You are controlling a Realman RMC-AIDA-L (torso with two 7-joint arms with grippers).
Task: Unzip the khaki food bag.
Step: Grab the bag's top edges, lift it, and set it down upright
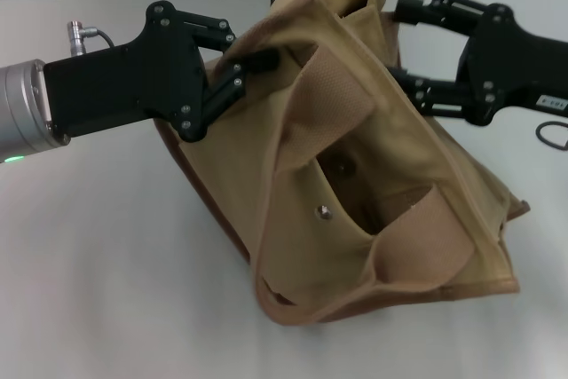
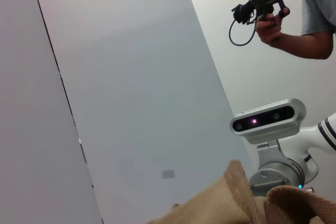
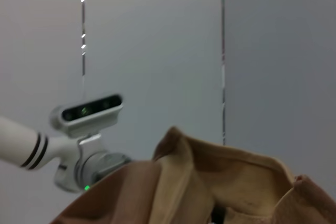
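The khaki food bag (image 1: pixel 373 184) stands slumped on the white table (image 1: pixel 89 272), with its wide webbing handles, a front pocket and a metal snap (image 1: pixel 325 212) facing me. My left gripper (image 1: pixel 257 61) is at the bag's upper left edge, shut on a fold of its fabric. My right gripper (image 1: pixel 397 46) is at the bag's upper right edge, with its two fingers spread apart and the lower one's tip hidden behind the fabric. The zipper is not visible. Bag fabric also shows in the left wrist view (image 2: pixel 236 203) and the right wrist view (image 3: pixel 210 182).
A black cable loop (image 1: pixel 555 137) hangs from the right arm at the far right. The left wrist view shows the robot's right wrist camera (image 2: pixel 268 119) and a person's hand holding a black device (image 2: pixel 262 3).
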